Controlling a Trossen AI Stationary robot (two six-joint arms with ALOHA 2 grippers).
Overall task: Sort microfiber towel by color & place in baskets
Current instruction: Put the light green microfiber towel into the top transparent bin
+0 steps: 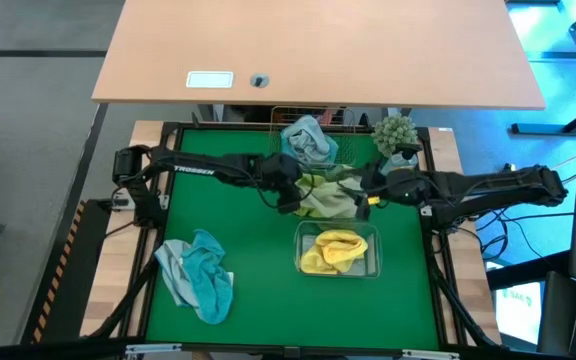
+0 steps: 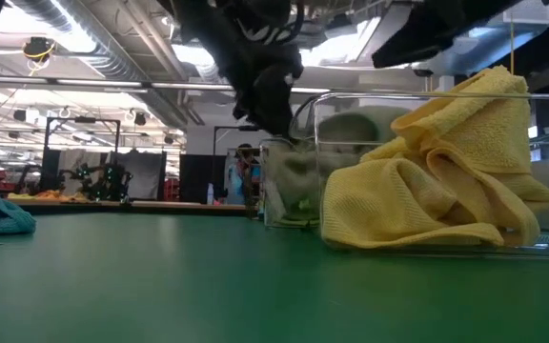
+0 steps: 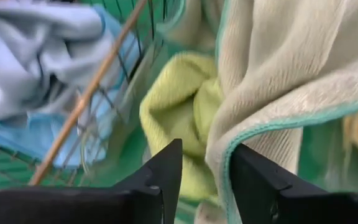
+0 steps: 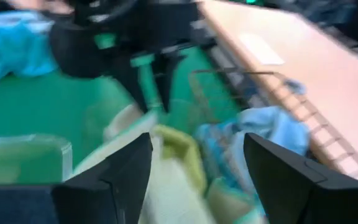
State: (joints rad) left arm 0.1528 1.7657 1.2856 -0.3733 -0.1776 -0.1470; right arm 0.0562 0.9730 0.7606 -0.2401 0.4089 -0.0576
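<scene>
Two dark, near-black jointed arms are seen above the table (image 1: 268, 310). White lettering is carried on the left arm's link. Each pincer is formed of two black, wedge-shaped fingers (image 3: 166, 180).

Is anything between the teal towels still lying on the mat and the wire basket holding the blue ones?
Yes. In the high view the left arm stretches across the mat between the teal towel pile at the front left and the wire basket at the back. Its gripper sits right beside the basket, over the green towels.

Wire basket (image 1: 308, 128) holding blue towel, clear tub (image 1: 372, 262) holding yellow towels
</scene>
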